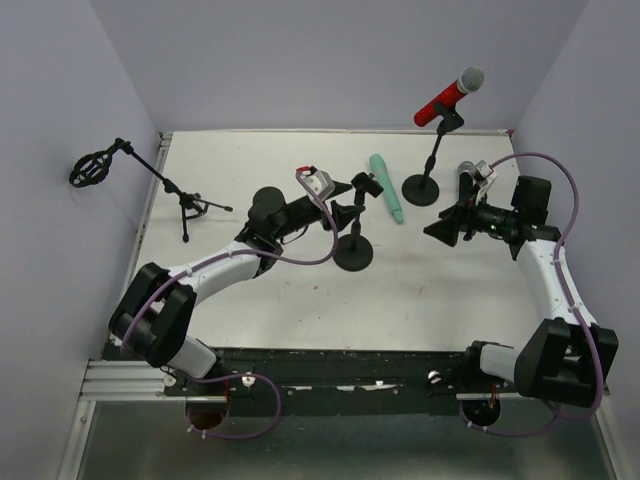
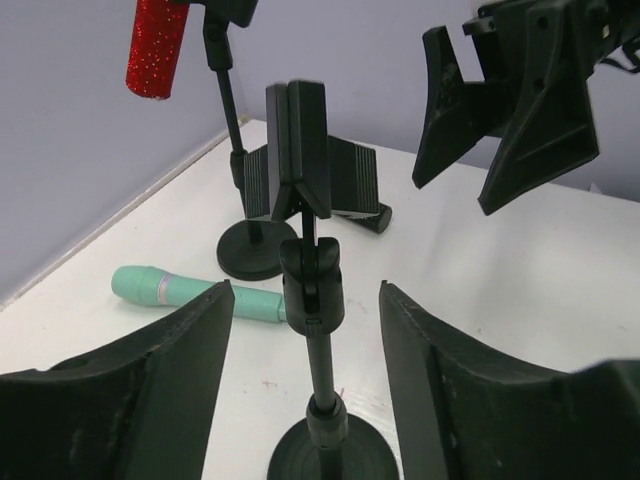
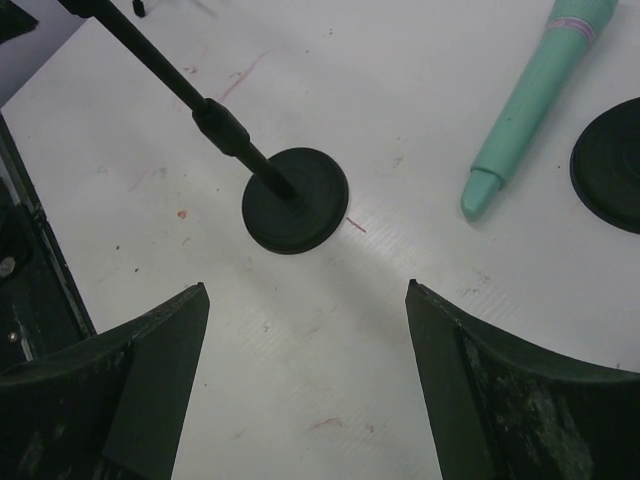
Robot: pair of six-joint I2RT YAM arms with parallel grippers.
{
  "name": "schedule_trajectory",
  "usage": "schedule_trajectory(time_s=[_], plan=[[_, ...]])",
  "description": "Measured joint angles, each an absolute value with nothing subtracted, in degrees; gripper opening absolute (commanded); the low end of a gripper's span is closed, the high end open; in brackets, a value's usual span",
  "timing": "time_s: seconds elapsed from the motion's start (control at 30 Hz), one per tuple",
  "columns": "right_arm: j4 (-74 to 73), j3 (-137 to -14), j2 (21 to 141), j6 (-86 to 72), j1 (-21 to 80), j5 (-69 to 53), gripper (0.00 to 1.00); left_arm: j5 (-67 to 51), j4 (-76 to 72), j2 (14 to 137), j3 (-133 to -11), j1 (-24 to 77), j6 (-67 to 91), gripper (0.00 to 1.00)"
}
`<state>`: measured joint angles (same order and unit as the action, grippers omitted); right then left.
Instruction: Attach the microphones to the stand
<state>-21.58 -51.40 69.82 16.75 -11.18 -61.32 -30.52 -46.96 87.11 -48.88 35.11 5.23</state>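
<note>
The red microphone with a silver mesh head (image 1: 450, 95) sits clipped in the back right stand (image 1: 421, 190); its red handle (image 2: 157, 48) shows in the left wrist view. The mint-green microphone (image 1: 386, 187) lies flat on the table, also seen in the left wrist view (image 2: 175, 290) and the right wrist view (image 3: 530, 110). The black microphone shows beside my right gripper in the top external view. The centre stand (image 1: 353, 253) has an empty clip (image 2: 298, 150). My left gripper (image 1: 348, 212) (image 2: 305, 287) is open, its fingers on either side of that stand's pole without touching it. My right gripper (image 1: 438, 230) (image 3: 306, 287) is open and empty above bare table.
A tripod stand with a shock mount (image 1: 95, 168) stands at the far left beside the wall. The right wrist view shows the centre stand's base (image 3: 296, 200) and the red microphone stand's base (image 3: 610, 165).
</note>
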Motion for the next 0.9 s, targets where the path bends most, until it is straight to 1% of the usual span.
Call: schedule_trajectory(time_s=[0.07, 0.1, 0.13, 0.2, 0.27, 0.37, 0.5, 0.63, 0.77, 0.9], plan=[[-21.6, -51.4, 69.9, 17.0, -11.2, -61.0, 0.88, -29.9, -46.1, 84.4, -47.9, 35.1, 4.6, 0.73], [-21.6, -51.4, 69.9, 17.1, -11.2, -60.9, 0.88, -29.5, -45.3, 82.7, -47.2, 35.0, 4.3, 0.8], [-21.6, -51.4, 70.0, 17.1, -11.2, -60.7, 0.88, -29.1, -44.2, 81.1, -46.6, 34.9, 4.0, 0.84], [-21.6, -51.4, 70.1, 17.3, -11.2, -60.2, 0.89, -28.1, -41.1, 77.3, -45.7, 34.7, 3.1, 0.98], [-21.6, -51.4, 70.3, 17.4, -11.2, -59.3, 0.88, -26.8, -36.8, 72.8, -45.0, 34.6, 2.0, 0.99], [-21.6, -51.4, 70.5, 17.4, -11.2, -57.4, 0.88, -24.1, -27.9, 62.6, -44.2, 34.0, -0.2, 0.98], [-21.0, -51.4, 70.8, 15.8, -12.0, -54.1, 0.9, -21.5, -16.8, 51.1, -45.4, 31.6, -0.8, 0.98], [-16.9, -51.2, 71.1, 10.7, -13.3, -46.9, 0.92, -21.6, -5.2, 46.0, -47.5, 26.9, -0.7, 0.98], [-13.0, -51.3, 73.5, 4.9, -13.6, -37.8, 0.92, -21.1, 0.8, 41.4, -42.1, 25.7, -0.6, 0.98], [-12.8, -54.1, 80.0, 0.8, -13.6, -31.9, 0.91, -21.0, 6.1, 40.8, -39.8, 25.7, -0.7, 0.99]])
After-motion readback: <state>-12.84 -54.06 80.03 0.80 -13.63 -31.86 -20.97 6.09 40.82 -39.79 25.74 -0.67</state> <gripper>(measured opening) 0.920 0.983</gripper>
